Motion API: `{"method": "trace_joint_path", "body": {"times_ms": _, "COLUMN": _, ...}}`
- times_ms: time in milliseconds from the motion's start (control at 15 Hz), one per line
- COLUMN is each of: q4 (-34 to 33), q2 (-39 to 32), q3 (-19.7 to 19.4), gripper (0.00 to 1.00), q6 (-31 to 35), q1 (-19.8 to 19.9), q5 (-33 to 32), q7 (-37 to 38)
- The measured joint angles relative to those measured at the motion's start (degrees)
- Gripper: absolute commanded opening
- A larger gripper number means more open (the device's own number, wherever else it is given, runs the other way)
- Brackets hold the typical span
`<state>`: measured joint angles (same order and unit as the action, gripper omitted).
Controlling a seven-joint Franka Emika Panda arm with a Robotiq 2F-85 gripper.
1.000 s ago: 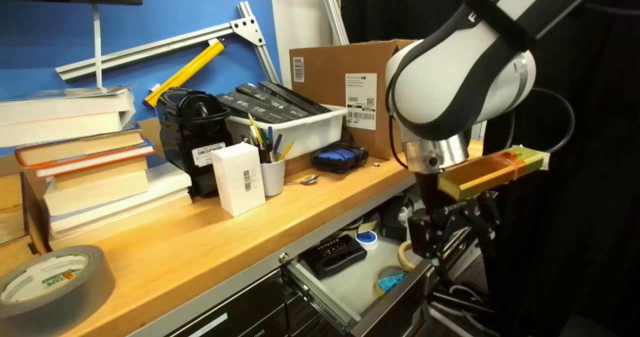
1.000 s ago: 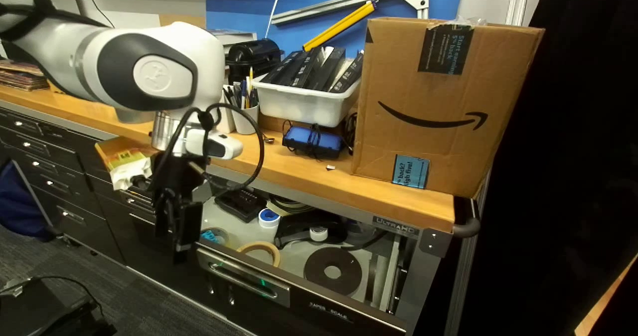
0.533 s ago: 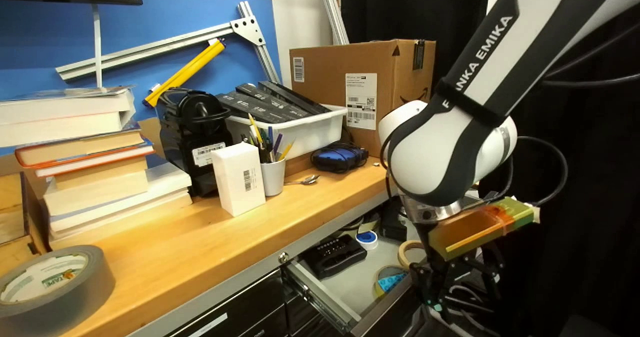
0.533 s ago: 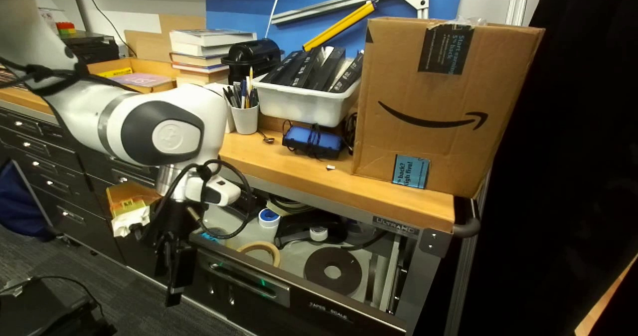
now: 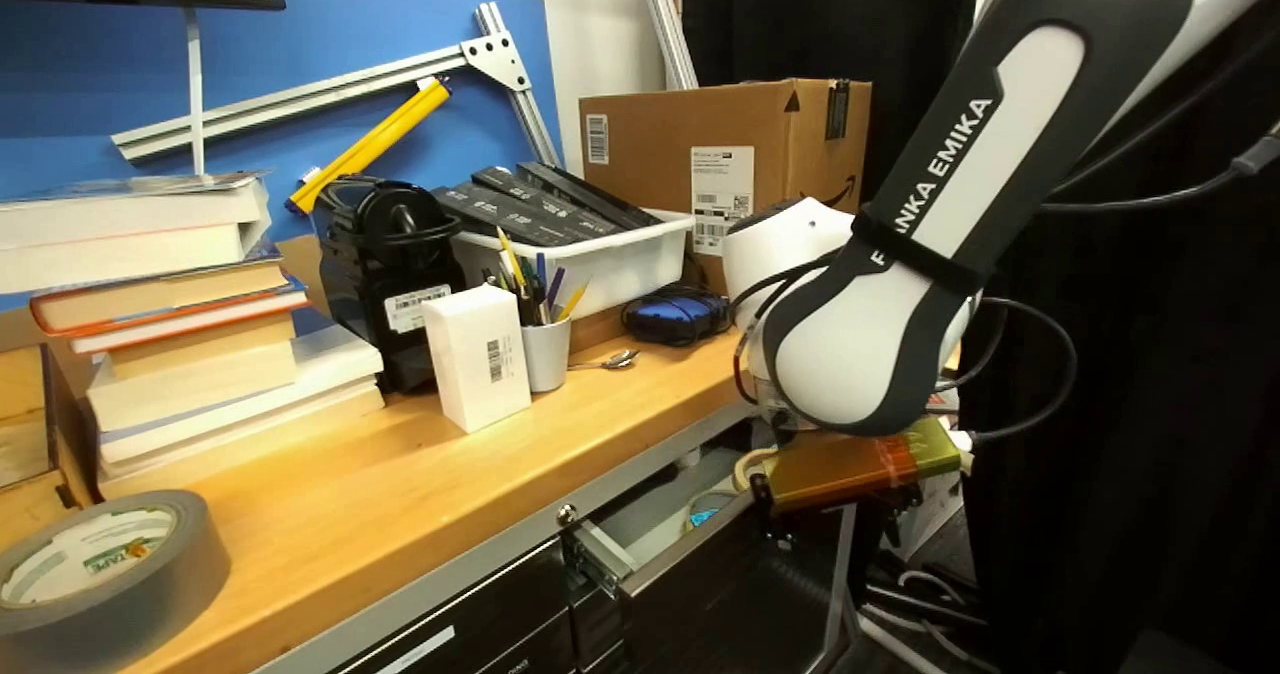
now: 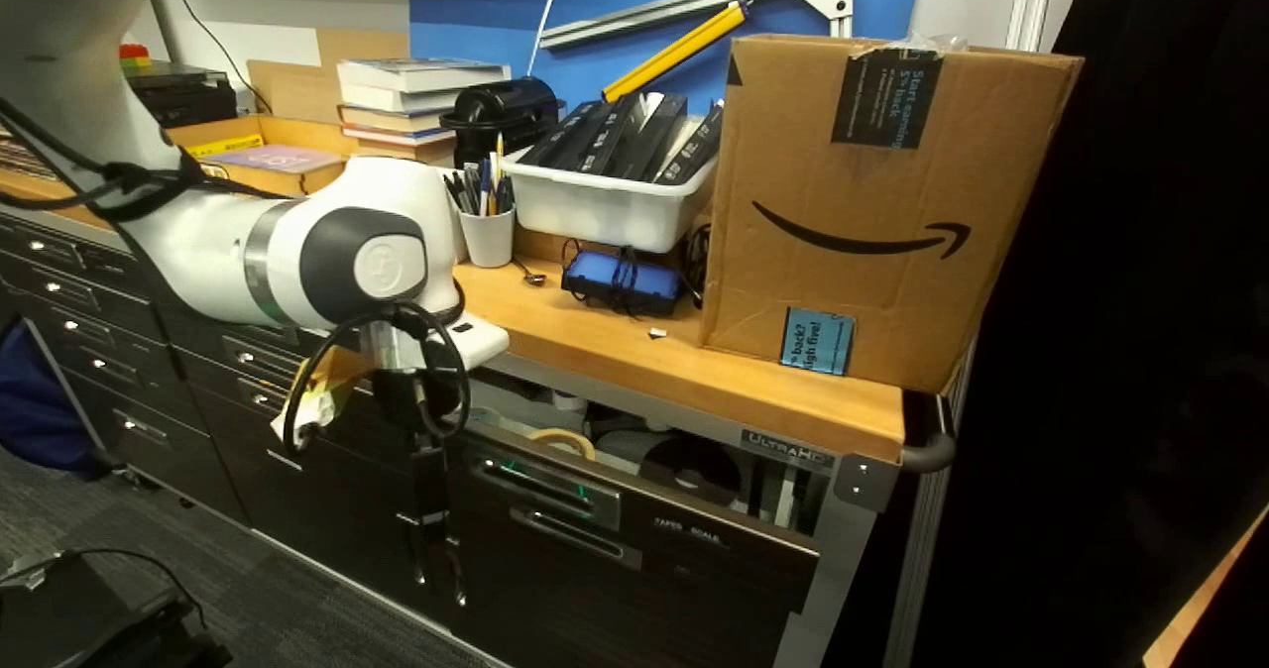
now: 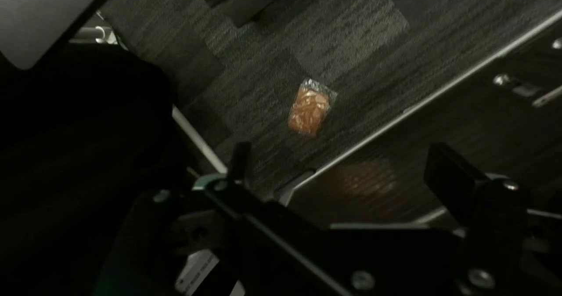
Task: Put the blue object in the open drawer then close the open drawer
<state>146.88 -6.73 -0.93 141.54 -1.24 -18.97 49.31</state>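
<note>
1. Shows, in an exterior view, one small light-blue lumpy object (image 5: 703,517) inside one wide, shallow, dark-fronted grey-metal drawer (image 6: 689,531), partly open in both exterior views.
2. Shows, in the wrist view, one black two-fingered gripper (image 7: 340,160) spread wide and holding nothing.
3. Probably light, stiff and sturdy, as to the object; best pinched across opposite sides.
4. Probably weighty but smooth-running, as to the drawer; best pushed flat on its front.
5. Counted on the yellowish wooden bench (image 5: 390,489): one upright white box (image 5: 470,364), one white pen cup (image 5: 546,359), one brown cardboard box (image 6: 872,182), one grey tape roll (image 5: 120,619).
</note>
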Motion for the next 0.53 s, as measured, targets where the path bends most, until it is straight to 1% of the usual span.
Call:
{"method": "trace_joint_path", "body": {"times_ms": 133, "q4": -3.65, "q2": -2.16, "q3": -0.74, "gripper": 1.00, "q6": 0.34, "q1": -0.77, "q5": -4.88, "q7": 7.12}}
{"method": "trace_joint_path", "body": {"times_ms": 267, "q4": -7.96, "q2": -5.65, "q3": -1.74, "gripper": 1.00, "q6": 0.04, "q1": -1.69, "q5": -7.87, "q7": 12.42}}
{"method": "trace_joint_path", "body": {"times_ms": 533, "q4": -15.11, "q2": -13.08, "q3": -3.32, "gripper": 1.00, "q6": -1.17, "q1": -3.05, "q5": -7.75, "q7": 15.77}}
